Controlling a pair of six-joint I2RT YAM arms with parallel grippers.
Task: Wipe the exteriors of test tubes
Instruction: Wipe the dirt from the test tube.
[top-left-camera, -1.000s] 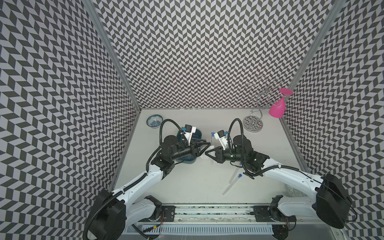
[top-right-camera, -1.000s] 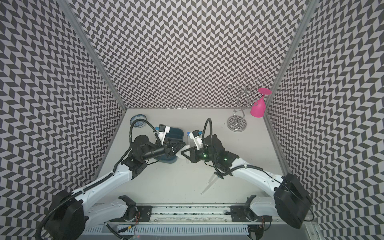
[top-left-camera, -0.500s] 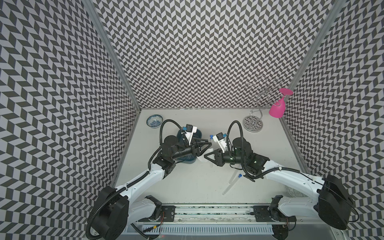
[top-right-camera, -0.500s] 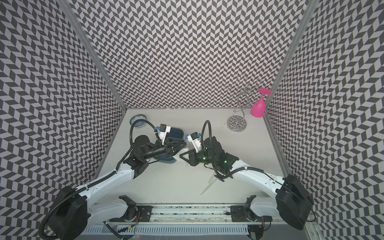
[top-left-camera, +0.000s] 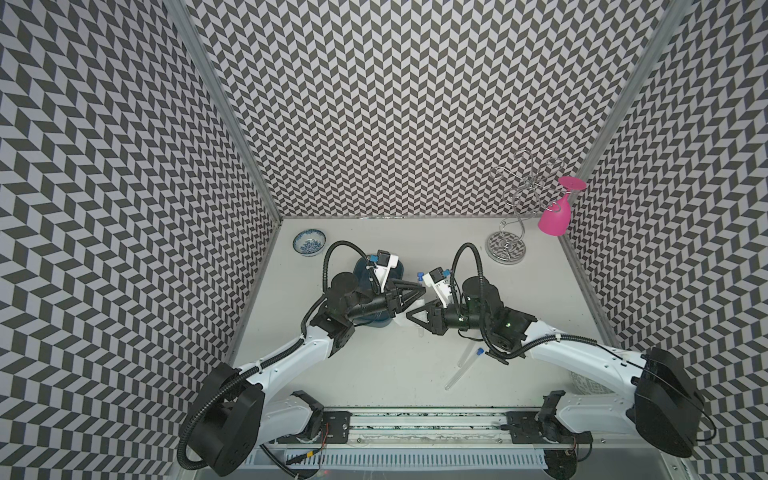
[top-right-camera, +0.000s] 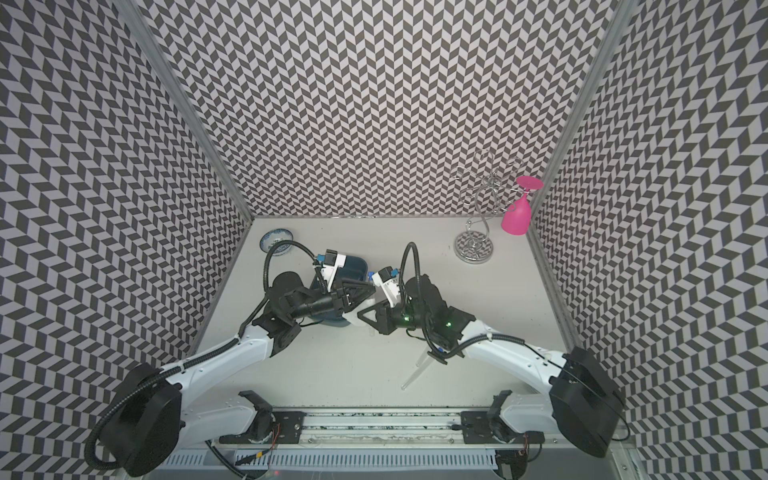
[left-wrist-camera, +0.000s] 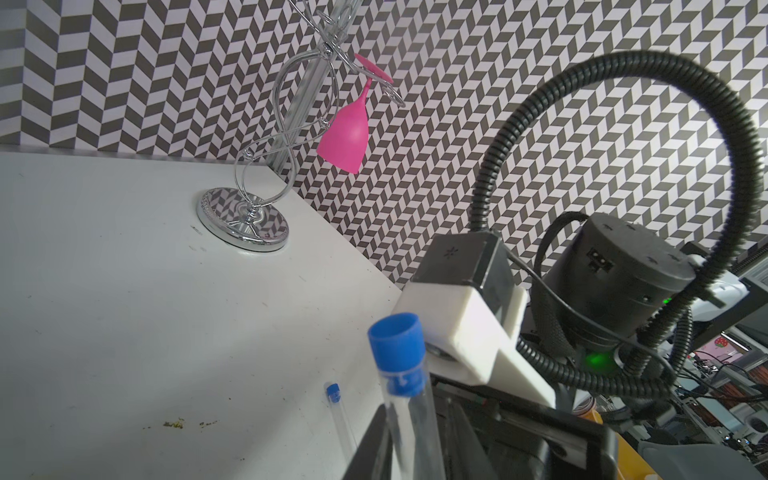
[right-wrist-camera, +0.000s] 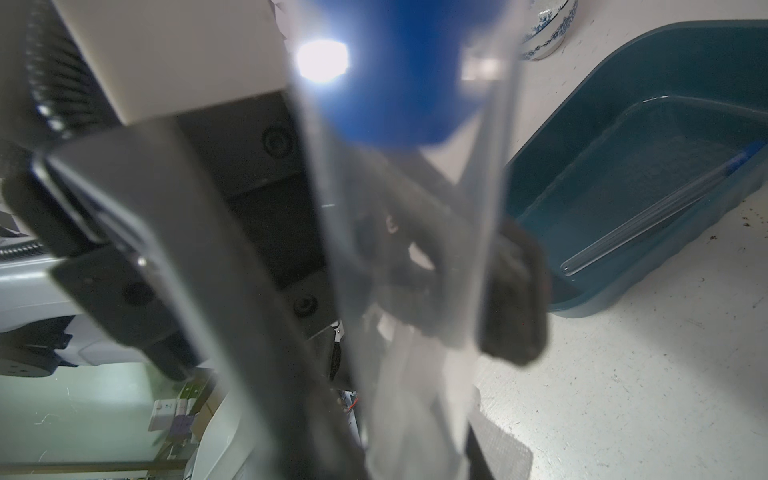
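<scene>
The test tube (left-wrist-camera: 409, 415) is clamped near its cap by the left tool (top-left-camera: 423, 291) and lower by the right tool (top-left-camera: 409, 316), apparently steadied for wiping.

held test tube (right-wrist-camera: 411, 249): blurred, cap cut off | bowl (right-wrist-camera: 547, 29): cut by edge | tray (top-right-camera: 355, 269): mostly hidden

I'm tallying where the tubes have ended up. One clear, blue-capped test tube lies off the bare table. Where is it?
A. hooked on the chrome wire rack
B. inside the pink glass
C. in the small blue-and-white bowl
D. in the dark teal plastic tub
D: in the right wrist view, a clear test tube with a blue cap lies slanted on the floor of the dark teal plastic tub.
</scene>
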